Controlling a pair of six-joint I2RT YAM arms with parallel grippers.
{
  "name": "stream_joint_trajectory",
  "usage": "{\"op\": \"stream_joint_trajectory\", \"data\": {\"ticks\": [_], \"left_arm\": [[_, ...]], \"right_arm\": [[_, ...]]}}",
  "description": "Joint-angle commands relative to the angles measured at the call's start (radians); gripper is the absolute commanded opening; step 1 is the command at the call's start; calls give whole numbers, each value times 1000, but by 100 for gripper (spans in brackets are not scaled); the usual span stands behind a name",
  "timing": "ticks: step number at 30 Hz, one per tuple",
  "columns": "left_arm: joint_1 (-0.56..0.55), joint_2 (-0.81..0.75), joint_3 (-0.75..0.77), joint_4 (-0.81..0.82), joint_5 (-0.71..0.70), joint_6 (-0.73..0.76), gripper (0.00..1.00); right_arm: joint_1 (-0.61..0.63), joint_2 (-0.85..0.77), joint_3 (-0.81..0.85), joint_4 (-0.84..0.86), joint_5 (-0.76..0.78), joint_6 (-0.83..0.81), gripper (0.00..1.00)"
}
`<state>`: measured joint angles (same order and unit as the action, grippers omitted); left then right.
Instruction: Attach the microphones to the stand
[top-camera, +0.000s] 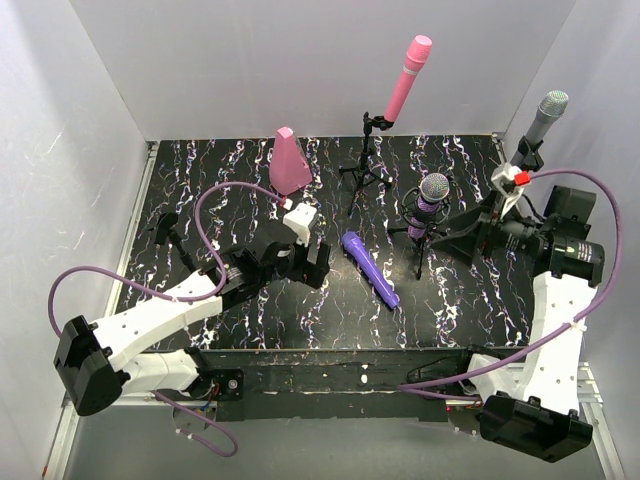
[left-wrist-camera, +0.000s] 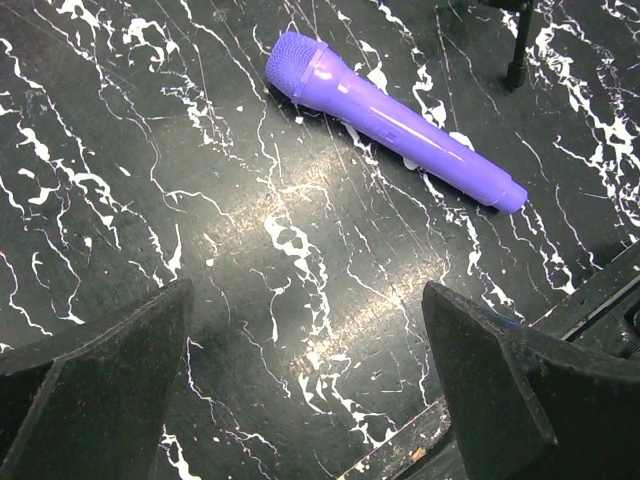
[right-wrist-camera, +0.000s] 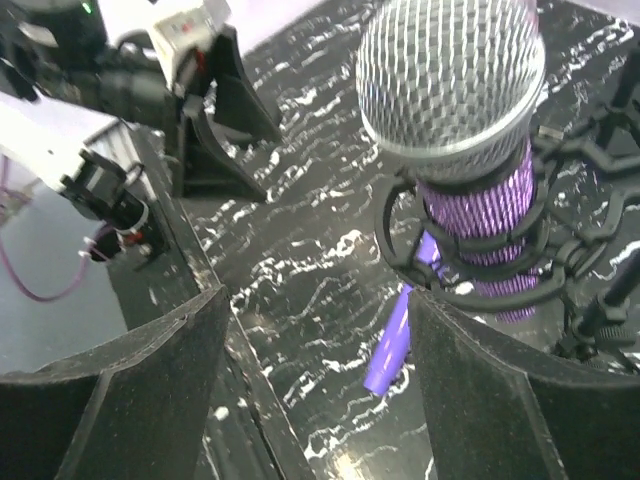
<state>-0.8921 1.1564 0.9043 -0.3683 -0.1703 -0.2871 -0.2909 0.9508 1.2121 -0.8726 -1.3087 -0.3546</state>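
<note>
Left gripper (left-wrist-camera: 308, 320): spread wide and empty, just short of the violet microphone (left-wrist-camera: 390, 125), which lies flat on the table (left-wrist-camera: 120, 180).
Right gripper (right-wrist-camera: 320, 300): fingers apart, holding nothing, right of the violet microphone, beside the glittery purple microphone (right-wrist-camera: 455, 80) seated in its clip (right-wrist-camera: 400, 250).
Doing it well: probably draw the right arm straight back without nudging the clip; the left should grip the violet body mid-length.
Top view only: pink microphone (top-camera: 407, 72) and silver-grey microphone (top-camera: 545, 115) stand in holders beyond the violet one.
Wrist views only: each finger gap, plainly empty.

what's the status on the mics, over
Left pincer open over the table, right pincer open. Glittery purple microphone clipped in its stand; violet microphone lying flat, unmounted. Nothing blocking it.
</note>
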Motion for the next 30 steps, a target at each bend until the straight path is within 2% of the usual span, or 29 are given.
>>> {"op": "stream_joint_trajectory", "data": {"ticks": [1,3,7,12,30], "left_arm": [[2,-24,-27,-11,-21,-14,98],[2,-24,-36,-11,-24,-20,98],[2,-34,-50,-8,-26,-29,98],[2,-46,-59,-12,-38,-29,98],[1,-46,-73,-9,-43,-40,98]], "right_arm": [[6,-24,-51,-321,103,-403,79],[6,-53,-118,-292,103,-415,79],[6,-115,-259,-128,135,-310,80],[6,-135,-367,-2,160,-241,80],[6,-115,-471,76,196,-222,80]]}}
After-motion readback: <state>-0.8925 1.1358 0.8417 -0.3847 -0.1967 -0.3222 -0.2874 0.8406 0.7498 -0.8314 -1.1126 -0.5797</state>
